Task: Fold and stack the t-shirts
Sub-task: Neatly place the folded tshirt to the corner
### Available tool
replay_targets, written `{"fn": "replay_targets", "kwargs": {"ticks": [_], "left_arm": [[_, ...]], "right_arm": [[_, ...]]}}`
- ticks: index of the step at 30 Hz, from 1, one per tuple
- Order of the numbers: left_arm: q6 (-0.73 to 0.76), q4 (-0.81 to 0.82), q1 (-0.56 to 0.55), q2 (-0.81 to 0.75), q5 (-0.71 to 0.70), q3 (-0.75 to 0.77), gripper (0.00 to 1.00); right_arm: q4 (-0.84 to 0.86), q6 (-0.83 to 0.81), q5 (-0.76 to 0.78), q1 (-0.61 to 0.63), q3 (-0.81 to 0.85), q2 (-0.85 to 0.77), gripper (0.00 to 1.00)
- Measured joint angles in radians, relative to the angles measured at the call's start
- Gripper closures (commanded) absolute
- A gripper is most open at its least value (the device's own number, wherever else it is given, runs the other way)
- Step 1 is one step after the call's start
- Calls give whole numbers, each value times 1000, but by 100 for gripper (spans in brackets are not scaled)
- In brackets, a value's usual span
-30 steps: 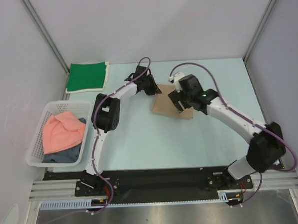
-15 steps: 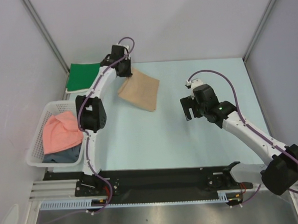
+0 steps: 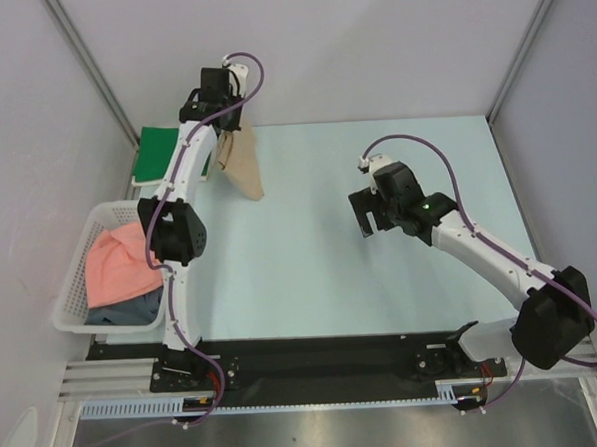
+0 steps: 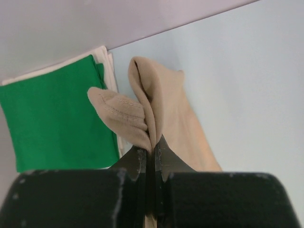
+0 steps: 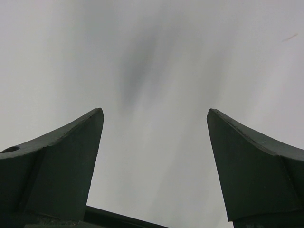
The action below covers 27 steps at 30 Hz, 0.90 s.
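The left claw (image 4: pixel 151 154) was clamped tight on a gathered edge of the tan t-shirt (image 4: pixel 166 109); the cloth hung from it in loose folds over the far left part of the bench (image 3: pixel 311 273), and whether its lower end touched the surface could not be told. Just beside it, to the left, lay the green t-shirt (image 4: pixel 57 114) — folded flat in the far left corner, with a white edge showing along its right side. The right claw (image 5: pixel 154 123) stood spread wide with nothing between its fingers; it hovered over bare bench at the middle right, well apart from the tan shirt. At the left edge sat the white basket (image 3: pixel 76 285); inside it the pink t-shirt (image 3: pixel 121 268) lay crumpled on top of the grey-blue t-shirt (image 3: pixel 128 313) — only a strip of the darker cloth showed at the near side.
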Motion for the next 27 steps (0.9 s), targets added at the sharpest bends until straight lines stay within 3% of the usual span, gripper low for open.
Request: {"fn": "replay_targets", "kwargs": {"ticks": [11,27], "left_arm": [[149,37,70,0,93,1,100],[163,88,163,0,226,50,100]], "right_arm": [[34,4,-31,95,2,93,5],[42,-1,-40,136,69,167,4]]}}
